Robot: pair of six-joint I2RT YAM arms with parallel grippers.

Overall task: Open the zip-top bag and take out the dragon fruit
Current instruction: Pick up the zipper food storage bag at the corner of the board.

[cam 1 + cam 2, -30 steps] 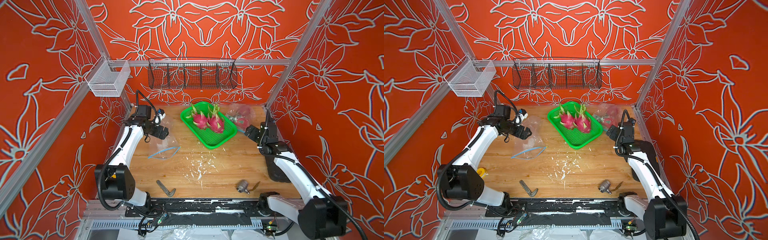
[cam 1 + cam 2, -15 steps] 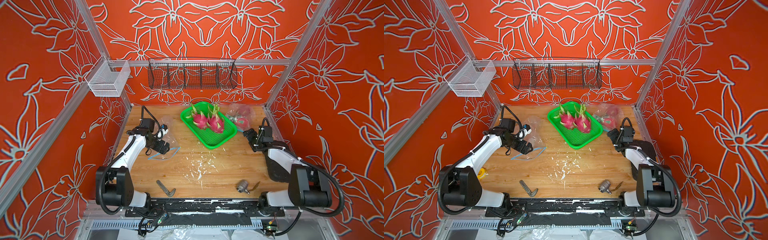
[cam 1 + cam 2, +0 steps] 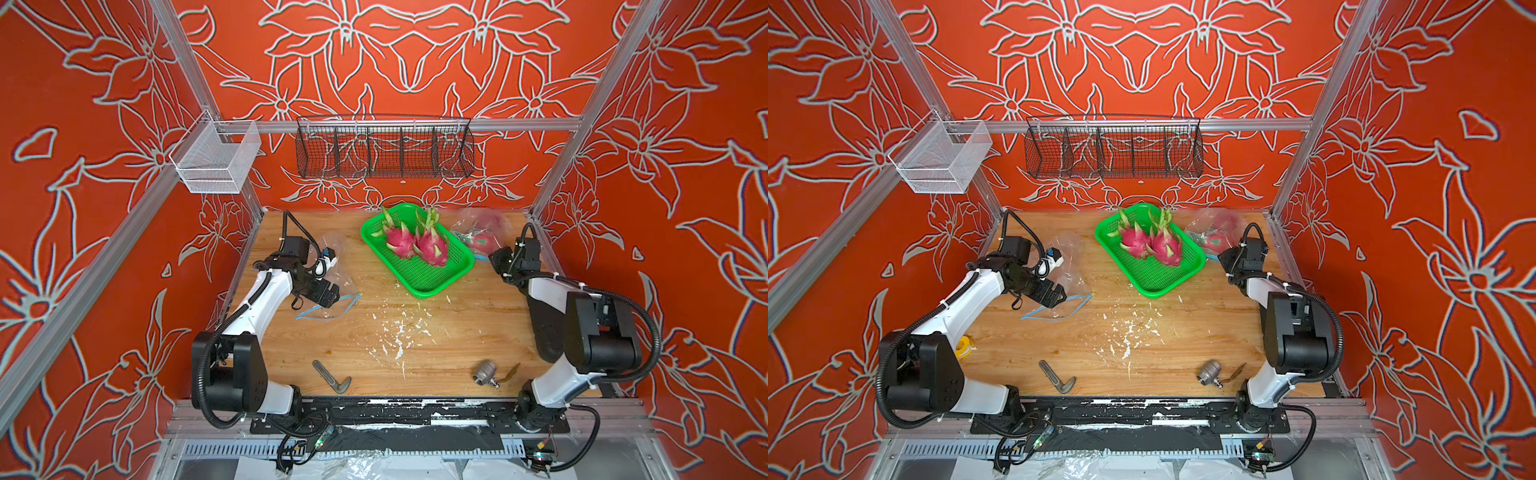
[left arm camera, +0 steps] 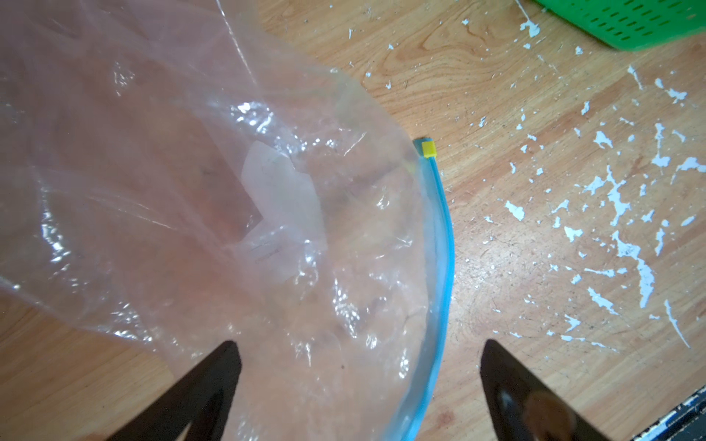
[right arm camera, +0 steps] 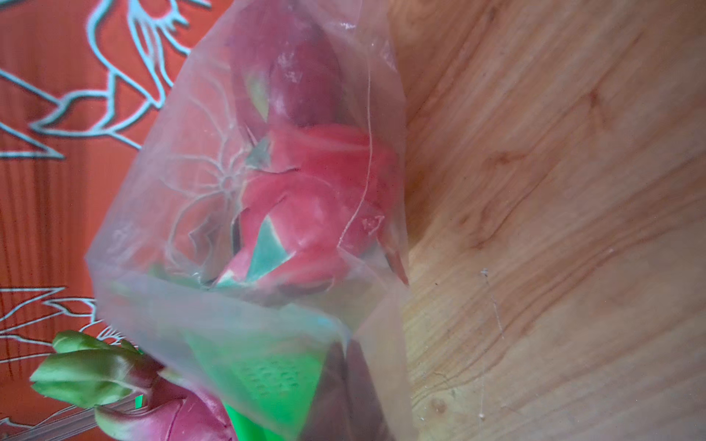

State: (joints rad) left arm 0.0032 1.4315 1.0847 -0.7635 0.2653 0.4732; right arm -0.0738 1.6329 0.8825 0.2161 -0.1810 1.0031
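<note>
Two pincers differ: right pincer (image 3: 496,256), closed, sits just beside the zip-top bag (image 3: 492,220) with the dragon fruit (image 3: 482,242); left pincer (image 3: 331,296) gapes over an empty bag (image 3: 347,274), well apart.

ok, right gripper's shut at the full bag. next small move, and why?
Probably pull the right gripper toward the middle of the table, dragging the zip-top bag along: it is shut at the bag's near edge, the dragon fruit sits inside, and the open left gripper hangs far off over an empty bag.
</note>
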